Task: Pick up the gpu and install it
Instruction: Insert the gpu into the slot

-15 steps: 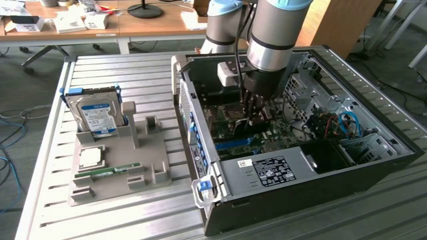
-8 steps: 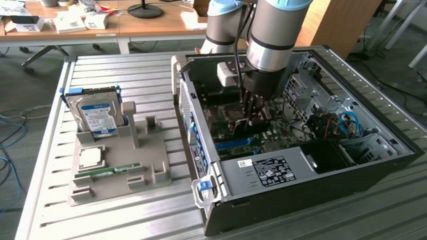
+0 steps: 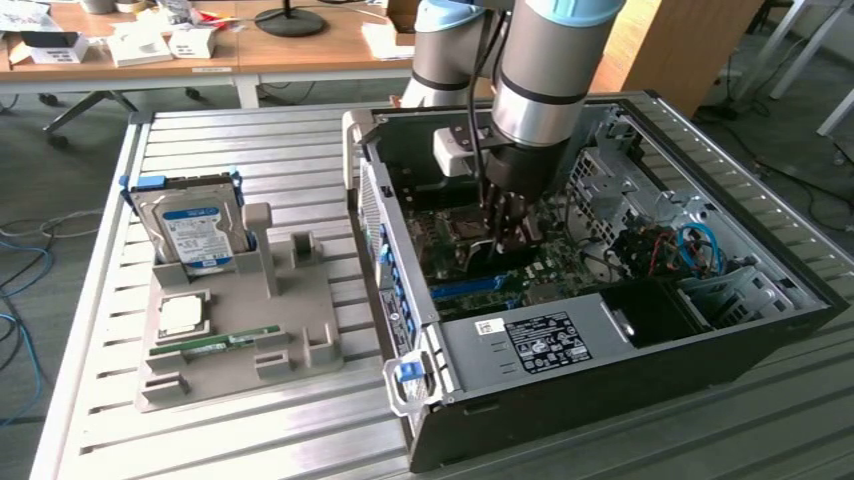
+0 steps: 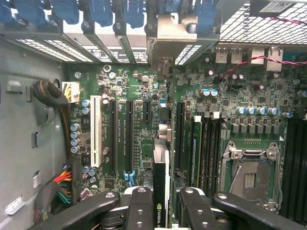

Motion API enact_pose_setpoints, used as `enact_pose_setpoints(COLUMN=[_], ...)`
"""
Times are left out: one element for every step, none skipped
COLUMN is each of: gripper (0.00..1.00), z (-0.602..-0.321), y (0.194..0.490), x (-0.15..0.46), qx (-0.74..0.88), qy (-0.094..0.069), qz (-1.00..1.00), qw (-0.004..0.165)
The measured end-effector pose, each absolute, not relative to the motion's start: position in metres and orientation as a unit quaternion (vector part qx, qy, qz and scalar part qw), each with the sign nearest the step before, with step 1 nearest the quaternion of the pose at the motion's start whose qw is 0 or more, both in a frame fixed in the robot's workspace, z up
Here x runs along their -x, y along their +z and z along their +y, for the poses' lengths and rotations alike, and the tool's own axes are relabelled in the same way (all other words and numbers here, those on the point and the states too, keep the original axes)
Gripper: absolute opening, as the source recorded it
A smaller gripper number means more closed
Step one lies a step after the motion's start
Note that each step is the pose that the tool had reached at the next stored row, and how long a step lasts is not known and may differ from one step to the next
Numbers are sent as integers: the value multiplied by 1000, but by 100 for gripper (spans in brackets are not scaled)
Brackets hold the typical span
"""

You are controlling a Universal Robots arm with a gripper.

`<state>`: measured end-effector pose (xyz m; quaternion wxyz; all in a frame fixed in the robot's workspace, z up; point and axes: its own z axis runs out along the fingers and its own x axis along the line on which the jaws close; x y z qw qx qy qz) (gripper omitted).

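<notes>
step: install phase; the pick-up looks done to me
hand (image 3: 514,235): clamped on the gpu (image 4: 161,177), a finger on each face
gpu spot: edge-on inside the PC case (image 3: 747,330), over the motherboard (image 4: 120,86), just beside the long black slots (image 4: 129,139); can't tell if it's touching
next move needs: imo card edge dead square to a slot, then a straight, even press, no twisting

Case walls (image 3: 694,365) hem the pincer (image 3: 514,235); memory slots (image 4: 194,148) crowd the gpu (image 4: 160,172); card slots (image 4: 115,136) opposite stand bare.
</notes>
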<state>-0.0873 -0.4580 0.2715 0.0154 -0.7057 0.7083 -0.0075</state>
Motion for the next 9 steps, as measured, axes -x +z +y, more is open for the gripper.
enact_pose_setpoints(gripper=[26, 26, 26, 26, 26, 26, 26, 26, 26], z=[-458, -458, -458, -458, -458, -458, -458, -458, -458], y=[271, 271, 270, 270, 269, 269, 269, 269, 268], x=[87, 87, 87, 88, 88, 88, 88, 88, 88], qx=[706, 706, 706, 706, 706, 706, 706, 706, 706], qy=[-7, -7, -7, -7, -7, -7, -8, -7, -7], qz=[708, 708, 708, 708, 708, 708, 708, 708, 708], qw=[15, 15, 15, 15, 15, 15, 15, 15, 15])
